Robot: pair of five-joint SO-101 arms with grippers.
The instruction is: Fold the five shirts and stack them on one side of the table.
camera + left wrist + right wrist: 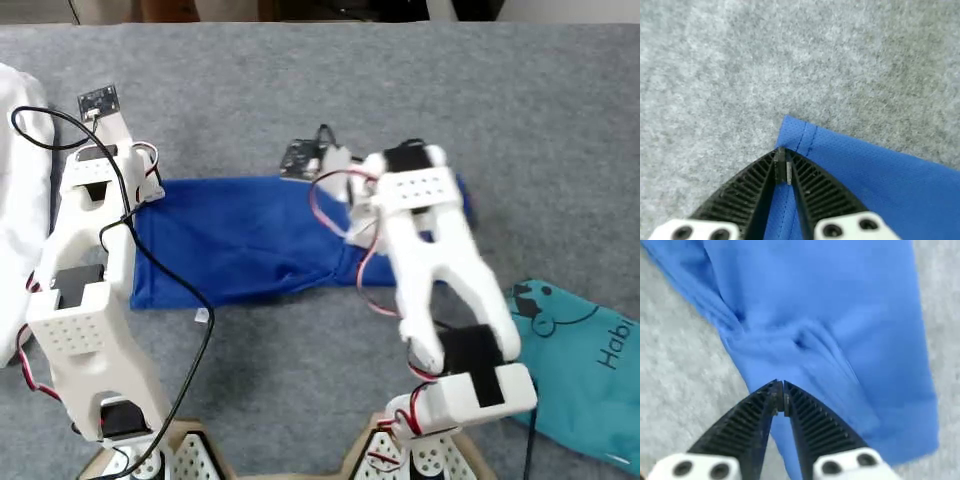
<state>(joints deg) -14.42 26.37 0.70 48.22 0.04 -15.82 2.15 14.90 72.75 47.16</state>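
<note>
Our left end effector [783, 167] has its jaws pressed together on the hemmed corner of the blue shirt [240, 240], right at the cloth's edge. Our right end effector [780, 397] is likewise closed, its tips empty above the same shirt at its other end. The shirt lies stretched out on the grey tabletop [500, 100]. A teal shirt [580, 370] lies beside our right arm.
</note>
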